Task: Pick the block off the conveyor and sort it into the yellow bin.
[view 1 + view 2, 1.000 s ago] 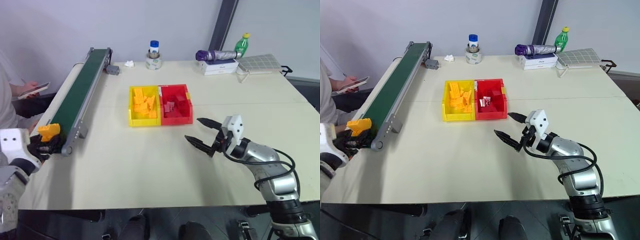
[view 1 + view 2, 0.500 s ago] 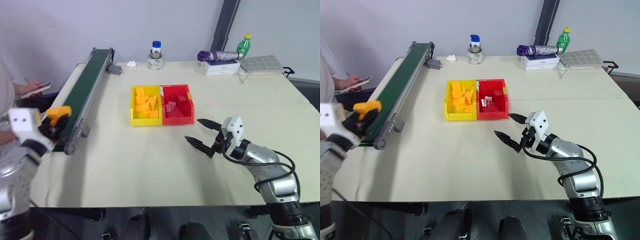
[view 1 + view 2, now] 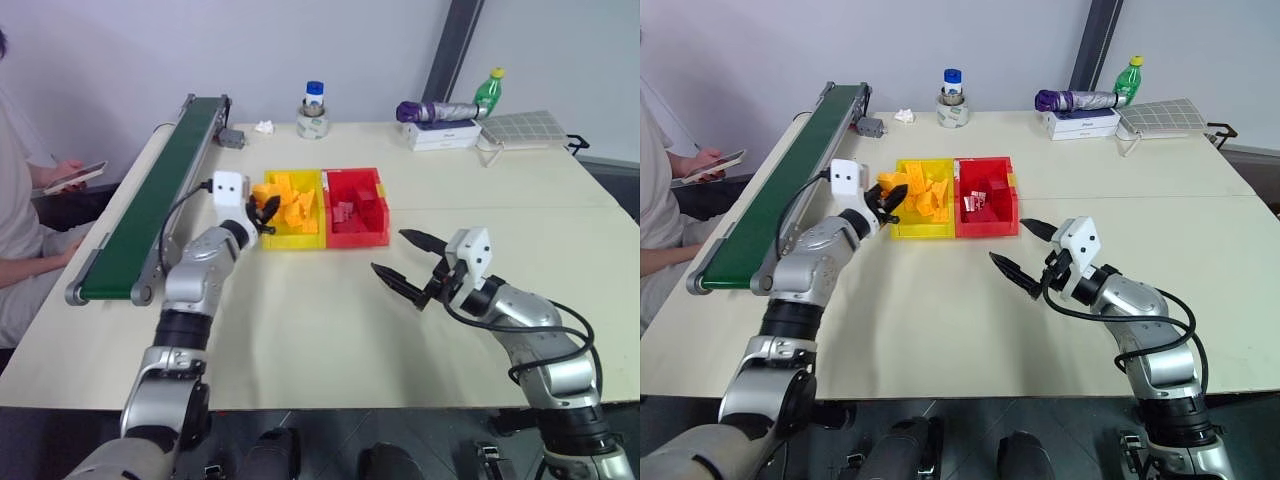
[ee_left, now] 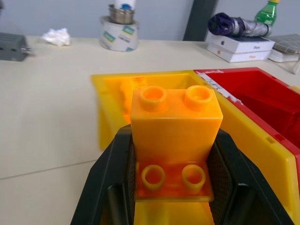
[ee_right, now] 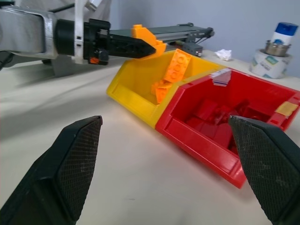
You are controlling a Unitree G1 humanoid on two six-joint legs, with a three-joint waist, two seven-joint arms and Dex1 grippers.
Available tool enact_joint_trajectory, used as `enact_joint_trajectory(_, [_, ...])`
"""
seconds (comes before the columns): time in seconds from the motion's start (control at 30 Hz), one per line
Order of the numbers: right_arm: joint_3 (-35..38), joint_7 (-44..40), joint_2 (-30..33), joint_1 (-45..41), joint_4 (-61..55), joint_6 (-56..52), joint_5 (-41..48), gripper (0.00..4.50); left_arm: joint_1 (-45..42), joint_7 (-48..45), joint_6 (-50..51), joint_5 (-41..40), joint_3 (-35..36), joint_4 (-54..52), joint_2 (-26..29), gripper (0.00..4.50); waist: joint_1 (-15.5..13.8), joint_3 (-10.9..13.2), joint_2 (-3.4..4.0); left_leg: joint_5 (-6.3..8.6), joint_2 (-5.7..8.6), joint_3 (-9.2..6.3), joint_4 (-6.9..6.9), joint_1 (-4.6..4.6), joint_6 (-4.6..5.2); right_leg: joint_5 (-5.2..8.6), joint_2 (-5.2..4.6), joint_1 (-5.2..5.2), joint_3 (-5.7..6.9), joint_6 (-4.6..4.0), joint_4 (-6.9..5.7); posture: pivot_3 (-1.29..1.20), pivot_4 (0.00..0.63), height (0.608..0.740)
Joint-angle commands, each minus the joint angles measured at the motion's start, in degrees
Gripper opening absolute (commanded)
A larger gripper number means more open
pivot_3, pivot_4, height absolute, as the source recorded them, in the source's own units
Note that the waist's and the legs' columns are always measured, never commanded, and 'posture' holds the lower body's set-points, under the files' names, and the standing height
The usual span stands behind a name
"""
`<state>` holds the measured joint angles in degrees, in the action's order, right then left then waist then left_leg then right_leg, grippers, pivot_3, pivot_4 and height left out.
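Observation:
The orange-yellow block (image 4: 174,117) sits between the black fingers of my left gripper (image 3: 262,208), which is shut on it. The gripper holds it level at the left near corner of the yellow bin (image 3: 290,240), just above the rim. Several orange bricks lie in that bin. The dark-green conveyor (image 3: 150,200) runs along the table's left side with nothing on its belt. My right gripper (image 3: 389,251) hovers open over the table to the right of the bins, pointing at them, with nothing between its fingers.
A red bin (image 3: 355,238) with dark red blocks adjoins the yellow one on its right. At the back of the table stand a tape roll with a bottle (image 3: 313,118), a white box (image 3: 438,133) and a green bottle (image 3: 487,88). A person with a phone (image 3: 70,177) sits left of the conveyor.
My left gripper has swung from the conveyor's near end to the right and forward, carrying the block to the yellow bin's corner. The right arm has stayed in place.

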<state>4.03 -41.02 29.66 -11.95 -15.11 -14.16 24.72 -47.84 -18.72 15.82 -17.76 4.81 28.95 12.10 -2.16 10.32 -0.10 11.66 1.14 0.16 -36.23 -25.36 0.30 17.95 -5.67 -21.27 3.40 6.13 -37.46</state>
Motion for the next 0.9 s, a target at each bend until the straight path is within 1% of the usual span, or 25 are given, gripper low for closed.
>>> enact_joint_trajectory(0.03, [1.4,1.5,-0.2,0.8,-4.2,-0.2,0.5,4.50,-5.6,-2.1,-6.5,1.5,0.5,6.5,-1.2,1.34,0.0,0.0,0.00,0.00,0.00,0.01,-0.02,0.00,0.00,-0.01,0.00,0.02,0.00,0.01,0.00,0.00,0.150,0.740])
enact_joint_trajectory(0.13, [1.5,2.4,-0.3,1.5,-5.1,-0.7,0.6,4.50,-8.7,-3.6,-9.7,2.7,0.0,12.5,-2.7,1.34,0.0,0.0,-0.01,0.00,0.01,0.02,-0.05,0.01,0.02,-0.04,0.00,0.06,0.00,0.07,0.01,0.00,0.150,0.740])
enact_joint_trajectory(0.2, [1.6,2.8,-0.3,1.6,-5.3,-0.9,0.7,4.50,-10.2,-3.6,-11.4,3.1,0.6,15.5,-3.3,2.42,0.0,0.0,-0.02,0.00,0.01,0.02,-0.05,0.02,0.02,-0.04,0.00,0.06,0.00,0.08,0.01,0.00,0.150,0.740])
enact_joint_trajectory(0.27, [1.5,2.9,-0.2,1.8,-5.5,-0.9,0.6,4.50,-11.4,-2.8,-13.1,3.4,1.6,17.4,-3.0,3.24,0.1,0.0,-0.03,-0.01,0.01,0.02,-0.04,0.02,0.02,-0.04,0.00,0.05,0.00,0.08,0.01,0.00,0.150,0.740])
enact_joint_trajectory(0.3, [1.5,3.0,-0.2,1.9,-5.6,-0.9,0.6,4.50,-11.8,-2.8,-13.4,3.5,1.9,17.8,-2.8,3.79,0.2,0.0,-0.04,-0.01,0.01,0.02,-0.04,0.01,0.02,-0.05,0.00,0.02,-0.01,0.08,0.00,0.00,0.150,0.740])
enact_joint_trajectory(0.37, [1.4,3.0,-0.2,1.9,-5.6,-1.0,0.7,4.50,-11.8,-3.7,-13.3,3.2,2.1,16.7,-2.4,4.48,0.2,0.0,-0.04,-0.01,0.00,0.02,-0.02,0.01,0.02,-0.05,0.01,0.00,-0.01,0.08,-0.01,0.00,0.150,0.740])
enact_joint_trajectory(0.43, [1.3,2.9,-0.2,1.9,-5.4,-1.0,0.7,4.50,-10.7,-4.8,-13.0,3.2,1.7,13.8,-1.8,4.48,0.2,0.0,-0.04,-0.01,0.00,0.02,-0.02,0.01,0.02,-0.04,0.01,0.00,-0.01,0.08,-0.02,0.00,0.150,0.740])
enact_joint_trajectory(0.47, [1.3,2.8,-0.1,1.8,-5.3,-1.0,0.7,4.50,-9.3,-5.4,-12.0,3.6,1.2,10.5,-0.8,4.48,0.2,0.0,-0.04,-0.01,0.00,0.02,-0.02,0.01,0.02,-0.05,0.01,0.00,-0.01,0.08,-0.02,0.00,0.150,0.740])
enact_joint_trajectory(0.57, [1.8,2.4,0.1,1.5,-4.6,-1.1,1.0,4.50,-3.3,-8.1,-1.7,-1.4,2.7,-3.9,2.2,4.48,0.9,0.0,-0.04,-0.01,-0.02,0.03,0.00,0.01,0.01,-0.05,0.00,0.00,-0.06,0.08,-0.01,0.00,0.150,0.740])
enact_joint_trajectory(0.63, [1.7,1.8,0.3,1.3,-4.1,-1.0,1.0,4.50,2.2,-8.3,4.2,-1.6,2.6,-14.1,6.3,4.48,1.5,0.0,-0.03,-0.02,-0.03,0.01,0.00,0.02,0.00,-0.05,0.00,0.00,-0.08,0.08,-0.02,0.00,0.150,0.740])
enact_joint_trajectory(0.77, [2.0,0.5,0.7,0.3,-2.5,-0.7,1.0,4.50,12.6,-12.0,12.6,-6.7,5.8,-31.8,14.7,4.48,2.1,0.0,-0.02,-0.04,-0.08,0.01,0.01,0.06,-0.04,-0.05,0.01,0.02,-0.16,0.05,-0.04,0.00,0.150,0.740])
enact_joint_trajectory(0.9, [2.2,-1.3,1.2,-0.9,-0.7,-0.3,1.0,4.50,19.3,-11.1,19.5,-10.9,11.6,-42.0,20.7,4.48,1.8,0.0,-0.01,-0.07,-0.14,-0.01,-0.01,0.09,-0.09,-0.13,0.00,0.03,-0.18,-0.09,-0.04,0.00,0.150,0.740])
